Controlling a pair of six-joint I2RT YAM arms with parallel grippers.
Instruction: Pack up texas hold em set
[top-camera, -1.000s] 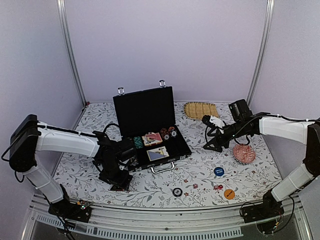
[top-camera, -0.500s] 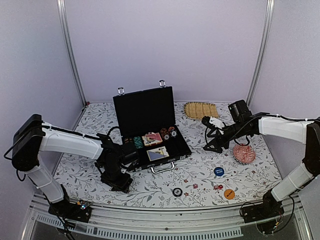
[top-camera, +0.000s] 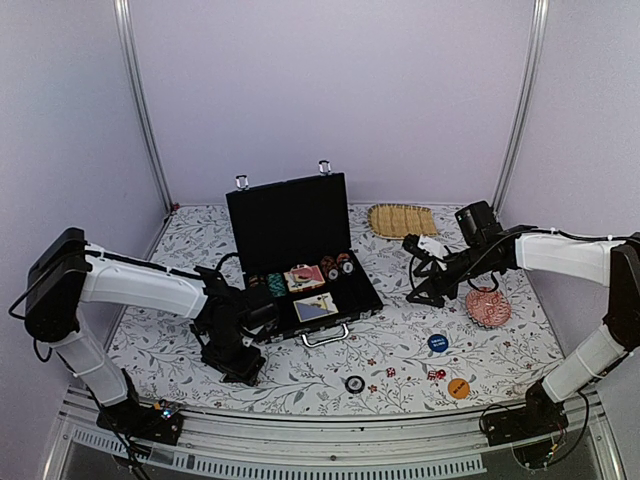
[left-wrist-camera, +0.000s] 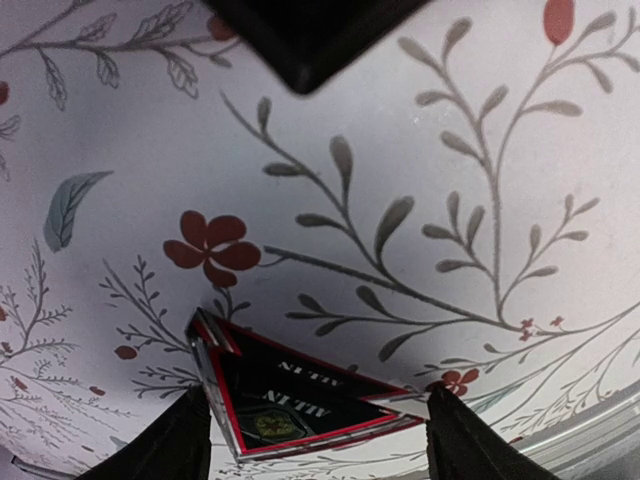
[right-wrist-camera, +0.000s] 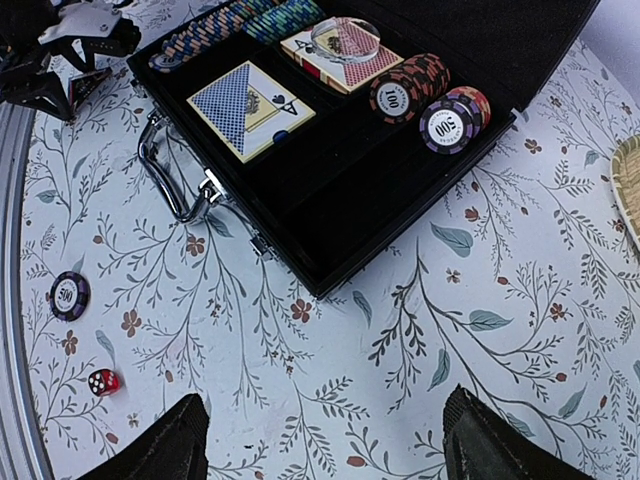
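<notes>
The black briefcase lies open at the table's middle, holding chip rows, a blue card deck, a red deck and chip stacks. My left gripper is open, low on the cloth left of the case. Its fingers straddle a black, red-edged "ALL IN" plaque lying flat; my left gripper is not closed on it. My right gripper is open and empty above bare cloth right of the case. Loose: a black chip, red dice, a blue disc, an orange disc.
A red patterned dish sits under the right arm. A woven straw mat lies at the back right. The case's metal handle faces the near edge. The raised lid stands behind the tray.
The left gripper has shifted slightly and settled lower over the plaque. The right gripper has dipped very slightly. Nothing was taken hold of.
</notes>
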